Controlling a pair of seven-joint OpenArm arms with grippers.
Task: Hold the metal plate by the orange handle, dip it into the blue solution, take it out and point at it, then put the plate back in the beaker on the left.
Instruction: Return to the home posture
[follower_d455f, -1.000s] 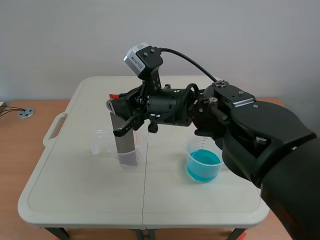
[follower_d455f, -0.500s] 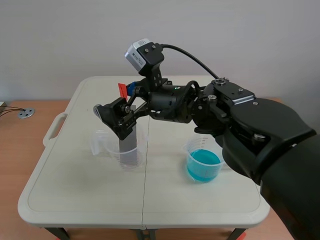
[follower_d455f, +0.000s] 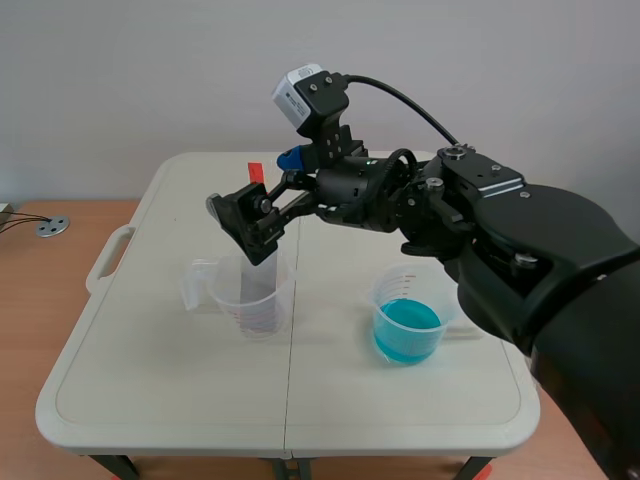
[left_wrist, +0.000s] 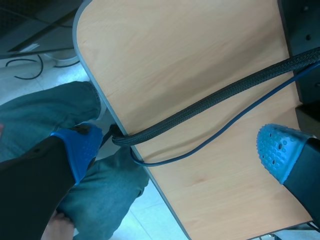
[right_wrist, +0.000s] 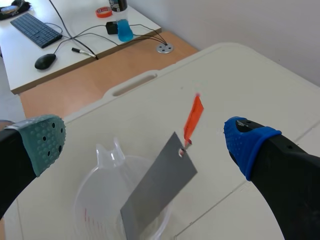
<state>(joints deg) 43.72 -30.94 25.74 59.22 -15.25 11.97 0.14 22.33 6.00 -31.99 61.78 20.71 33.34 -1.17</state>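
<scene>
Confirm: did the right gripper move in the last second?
Yes. The right gripper has lifted up and rightward, away from the left beaker.

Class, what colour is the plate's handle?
The handle is orange-red, clearest in the right wrist view.

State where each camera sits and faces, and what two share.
Scene view: between the arms, facing across the table; right claw shows, open.
Left wrist view: on left arm, down onto wooden desk, cable, person's jeans; left claw open.
Right wrist view: on right arm, down onto metal plate in beaker; right claw open.
Scene and right wrist share the metal plate.
</scene>
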